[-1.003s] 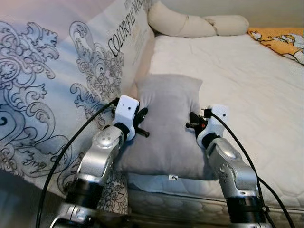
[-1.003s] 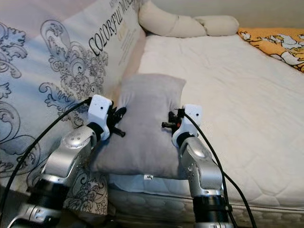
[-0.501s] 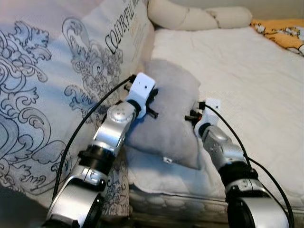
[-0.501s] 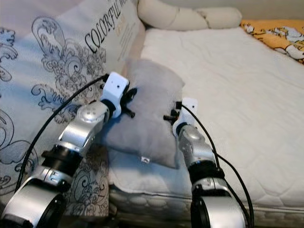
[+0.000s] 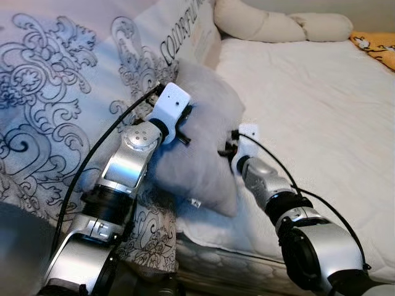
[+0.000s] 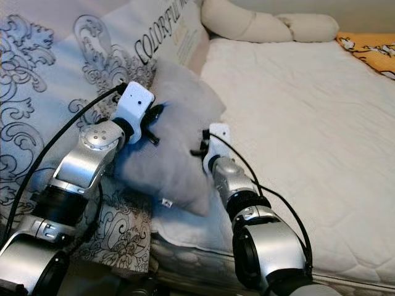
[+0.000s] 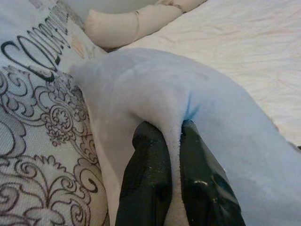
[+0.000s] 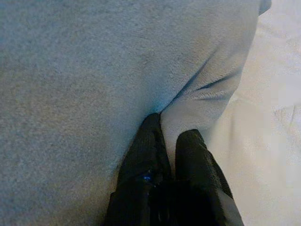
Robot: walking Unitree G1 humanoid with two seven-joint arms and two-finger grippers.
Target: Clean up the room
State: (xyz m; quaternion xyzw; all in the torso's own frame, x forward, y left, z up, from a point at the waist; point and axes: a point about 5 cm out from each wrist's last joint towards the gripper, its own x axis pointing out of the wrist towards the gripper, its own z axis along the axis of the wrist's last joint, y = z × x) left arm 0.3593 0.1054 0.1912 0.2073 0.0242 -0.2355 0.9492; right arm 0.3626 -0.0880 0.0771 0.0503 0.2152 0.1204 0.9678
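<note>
Bed (image 5: 321, 111), white quilted mattress, runs away toward the head end, where a cream bolster (image 5: 278, 26) lies across it. Along the robot's left a big patterned cushion (image 5: 55, 129) with grey scrollwork and lettering stands against the mattress side.

Grey pillow (image 5: 203, 142): tilted up on edge at the near left corner of the bed, leaning against the patterned cushion, lower corner just inside the mattress edge.

Left gripper (image 7: 173, 141): jaws clamped on a thin pinched fold of the grey pillow's left edge. Right gripper (image 8: 168, 134): jaws clamped on a fold at the pillow's right edge, low, next to the mattress.

Risks, as judged:
- Both holds are on small ridges of soft fabric. A tug or lift could slide the cloth out of one pair of jaws; the pillow would then swing on the other hold or drop off the bed edge.
- Arms pulling apart or unevenly would twist the pillow and strain the pinches.
- Left arm's black cable (image 5: 92, 172) lies across the patterned cushion; could drag on it.

Hard to make out:
- Pillow's underside and how much rests on the bed: hidden by the arms.
- Lettering on the cushion cut off at the frame top.
- Orange printed cloth (image 6: 370, 46) at far right, mostly cut off.
- Small tag (image 5: 195, 201) at pillow's lower edge, unreadable.
</note>
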